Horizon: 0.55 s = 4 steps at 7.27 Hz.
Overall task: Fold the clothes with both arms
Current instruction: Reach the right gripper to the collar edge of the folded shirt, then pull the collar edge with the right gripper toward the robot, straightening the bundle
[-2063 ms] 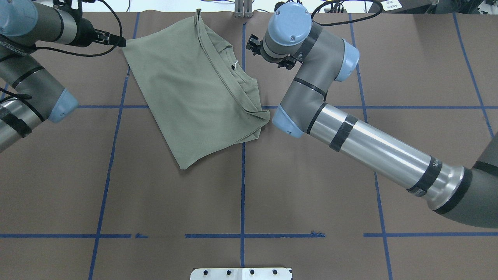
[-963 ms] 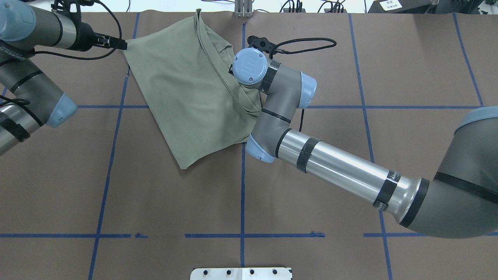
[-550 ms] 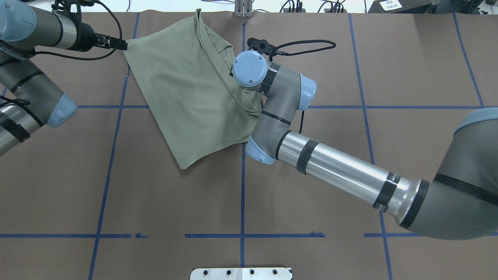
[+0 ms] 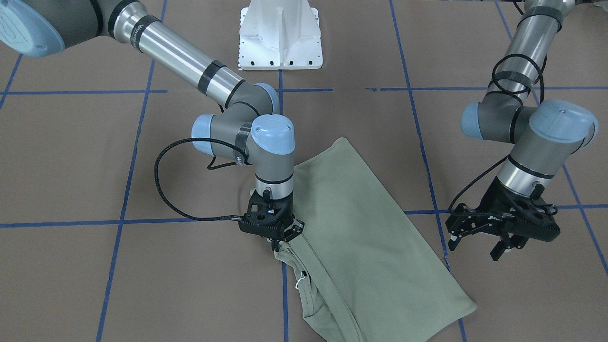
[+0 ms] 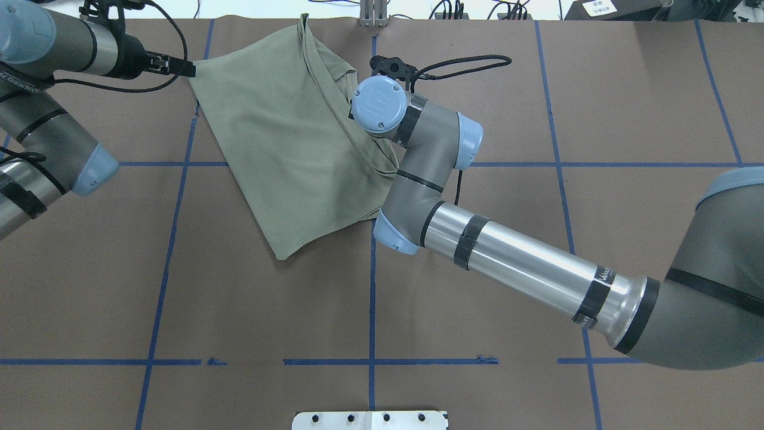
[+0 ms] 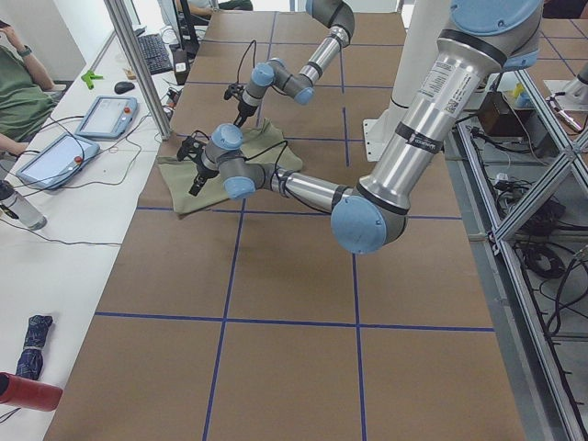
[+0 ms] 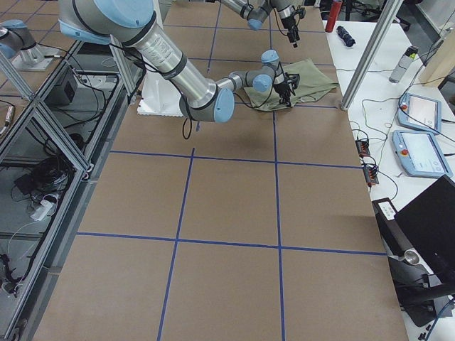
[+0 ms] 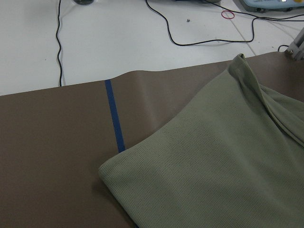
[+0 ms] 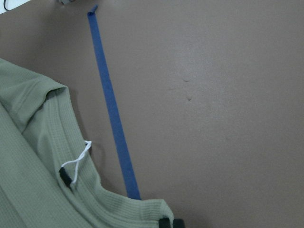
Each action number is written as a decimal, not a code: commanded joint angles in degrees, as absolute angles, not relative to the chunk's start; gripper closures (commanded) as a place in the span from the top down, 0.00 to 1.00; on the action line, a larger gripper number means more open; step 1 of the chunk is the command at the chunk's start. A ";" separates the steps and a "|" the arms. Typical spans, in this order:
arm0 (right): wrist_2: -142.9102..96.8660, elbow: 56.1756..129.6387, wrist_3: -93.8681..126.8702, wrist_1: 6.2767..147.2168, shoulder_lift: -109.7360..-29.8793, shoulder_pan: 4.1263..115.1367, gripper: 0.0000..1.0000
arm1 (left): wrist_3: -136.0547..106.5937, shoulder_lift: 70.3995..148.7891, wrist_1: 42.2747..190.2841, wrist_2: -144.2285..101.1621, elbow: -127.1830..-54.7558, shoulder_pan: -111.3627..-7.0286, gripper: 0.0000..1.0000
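The right arm [image 4: 180, 54] and left arm [image 4: 525, 45] are silver tubes with grey elbows, light-blue joint caps and black bands. Black braided cables [image 4: 156, 173] run to the black, perforated right gripper [image 4: 280, 242] and left gripper [image 4: 475, 248].

- I count one shirt [image 5: 280, 137] on the brown tabletop [image 5: 477, 388].
- Two arms on my rig: the left arm [image 5: 54, 137] and the right arm [image 5: 525, 269].
- Two grippers, one per arm: the left gripper [image 4: 474, 249] and the right gripper [image 4: 281, 241]. On the left one I can make out two fingers [image 4: 499, 248].
- One white pedestal base [image 4: 280, 35].
- One white string tag [image 9: 78, 161] at the shirt's neck.
- On the white side tabletop [image 6: 83, 230]: two touchscreen pendants, a far pendant [image 6: 106, 117] and a near pendant [image 6: 46, 158].
- Also there: one keyboard [image 6: 170, 53], one mouse [image 6: 124, 87], one clear bottle [image 6: 14, 204].
- One person [image 6: 18, 87] seated beside it.
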<state>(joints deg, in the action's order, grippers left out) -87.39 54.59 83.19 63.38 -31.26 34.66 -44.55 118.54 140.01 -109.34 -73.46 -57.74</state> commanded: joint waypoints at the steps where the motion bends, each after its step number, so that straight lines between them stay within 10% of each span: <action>1: -87.63 68.48 82.79 67.13 -40.02 33.93 0.00 | -44.56 118.48 140.01 -109.34 -73.39 -57.74 1.00; 4: -85.19 86.51 83.32 67.94 -55.32 29.20 0.00 | -44.56 118.48 140.10 -109.34 -73.48 -57.74 1.00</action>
